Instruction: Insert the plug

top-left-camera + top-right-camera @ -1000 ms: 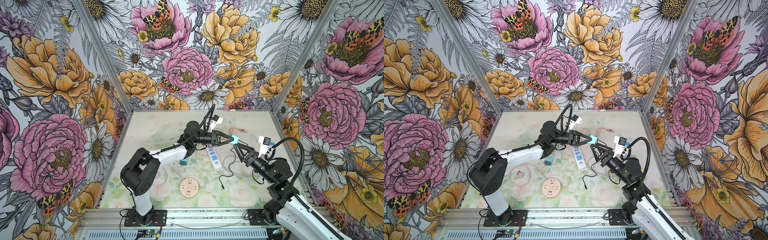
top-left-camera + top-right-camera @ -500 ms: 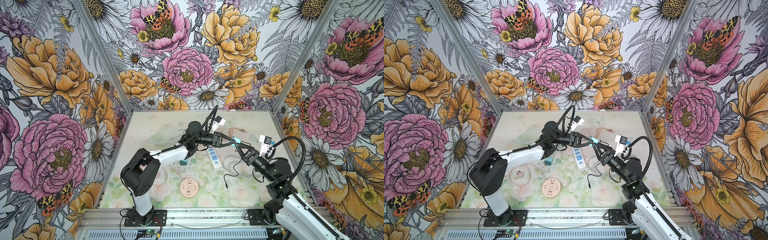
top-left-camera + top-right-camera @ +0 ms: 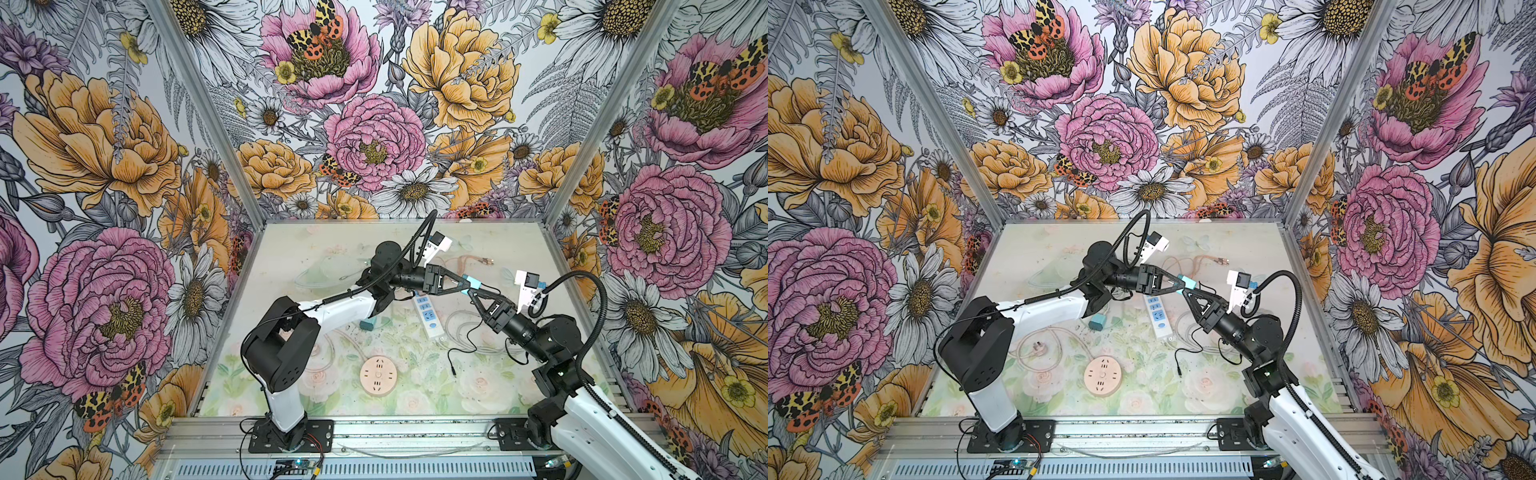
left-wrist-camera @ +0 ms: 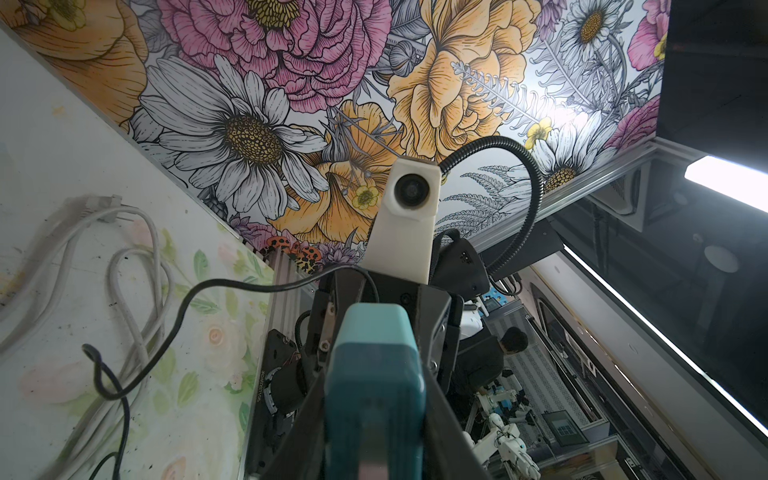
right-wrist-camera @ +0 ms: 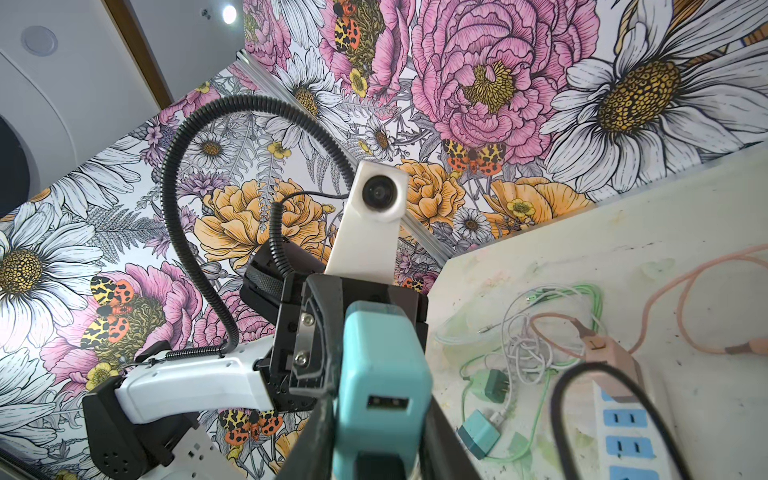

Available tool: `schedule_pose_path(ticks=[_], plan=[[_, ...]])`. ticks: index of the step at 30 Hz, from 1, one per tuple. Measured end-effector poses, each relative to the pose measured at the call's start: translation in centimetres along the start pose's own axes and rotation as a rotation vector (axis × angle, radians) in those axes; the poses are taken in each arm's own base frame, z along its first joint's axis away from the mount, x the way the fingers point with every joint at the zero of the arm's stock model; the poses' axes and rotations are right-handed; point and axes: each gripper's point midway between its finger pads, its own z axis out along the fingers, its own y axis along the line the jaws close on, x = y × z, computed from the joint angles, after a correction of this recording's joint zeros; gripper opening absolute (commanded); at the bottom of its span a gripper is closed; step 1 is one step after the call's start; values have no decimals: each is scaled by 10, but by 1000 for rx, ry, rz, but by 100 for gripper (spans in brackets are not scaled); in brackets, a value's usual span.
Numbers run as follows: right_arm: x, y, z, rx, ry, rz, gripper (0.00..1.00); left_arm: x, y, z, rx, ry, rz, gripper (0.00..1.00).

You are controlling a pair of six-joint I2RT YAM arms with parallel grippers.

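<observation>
Matte wallpaper [image 3: 374, 137] printed with big pink, orange and white flowers covers the three walls of the booth. Between them lies the flat table [image 3: 291, 257], a pale, scuffed sheet with faint roses and leaves. Two arms of glossy white shells and black joints reach in from the near rail, the left arm [image 3: 332, 307] and the right arm [image 3: 552, 336]. Each carries a ribbed black hose and a white wrist camera housing. Their black, wedge-shaped grippers meet tip to tip above the middle of the table, in both top views. The left gripper [image 3: 464, 284] pinches the teal plug [image 3: 473, 283], a smooth plastic block with rounded corners, held in the air above the far end of the power strip [image 3: 428, 318]. In the left wrist view its fingers [image 4: 307, 424] press on both flanks of the block. The right gripper [image 3: 473, 292] comes from the opposite side, and in the right wrist view its fingers [image 5: 449, 436] lie against the block's two sides. The block's end facing the right arm shows a small rectangular USB slot. The strip is a long white bar with square blue socket faces, lying flat and slanted. Nearer the rail sits a round, peach-coloured socket disc [image 3: 377, 376] with dark slots. Grey-white cord [image 4: 124, 270] lies in loose loops on the table, and a thin salmon cable [image 3: 469, 262] curls at the back. A fine black cable [image 3: 457, 351] snakes beside the right arm. A second small teal block [image 3: 368, 325] rests on the table near the left arm.
</observation>
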Motion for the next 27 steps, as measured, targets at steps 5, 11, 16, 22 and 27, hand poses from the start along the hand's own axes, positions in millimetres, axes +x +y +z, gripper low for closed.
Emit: schedule_pose_path(ticks=[5,11,16,22,27], plan=[[0,0,-1,1,0,8,24,1,-2,0,8,11,26,30],[1,-6,-2,49,16,-10,14,2,2,-4,-9,6,9,55],[-10,-10,-5,124,4,-57,2,-6,8,-34,-73,-48,-13,58],[-17,-16,2,207,49,-108,1,-20,17,-67,-186,-123,-22,56],[-28,-29,22,361,181,-161,0,-37,71,-102,-614,-177,-74,55]])
